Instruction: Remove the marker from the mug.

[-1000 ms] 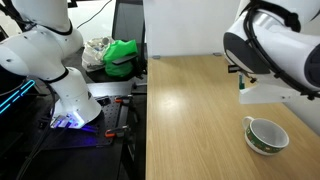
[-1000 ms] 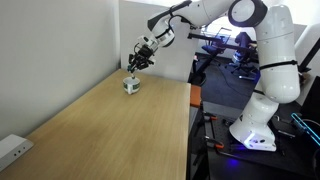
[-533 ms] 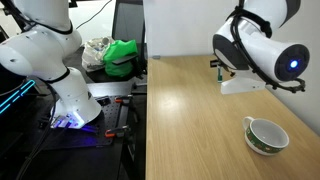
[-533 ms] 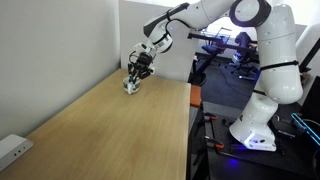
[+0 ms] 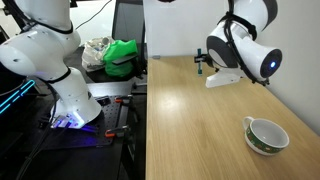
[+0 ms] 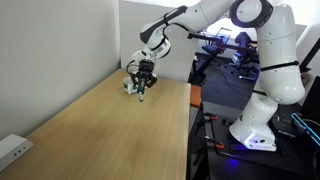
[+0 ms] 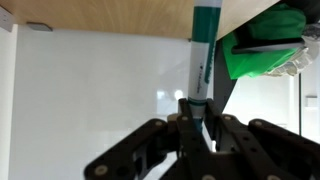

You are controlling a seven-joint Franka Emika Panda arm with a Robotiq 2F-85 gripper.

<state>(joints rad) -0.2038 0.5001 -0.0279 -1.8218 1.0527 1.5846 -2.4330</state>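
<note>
The mug (image 5: 267, 136) is white inside, with a dark green pattern on its outside. The marker (image 7: 204, 45) has a teal part and a pale section with small dark print, and the tool (image 7: 199, 108) around it is black. The table (image 5: 190, 120) is light wood with fine grain. A bright green bundle (image 5: 122, 55) lies at upper left. The arm (image 5: 232, 45) is white with dark joints.

In an exterior view the camera sits near the mug (image 5: 267, 136), fairly low, facing across the table (image 5: 190, 120) toward my base (image 5: 70, 100). In an exterior view it's well apart from the mug (image 6: 131, 85), higher, facing down the table toward it. Both share mug, tabletop and my arm (image 5: 245, 50). Wrist view: tight on my gripper (image 7: 198, 118) pinching the marker (image 7: 205, 40), facing a white wall (image 7: 100, 90), with table wood along the top edge.
</note>
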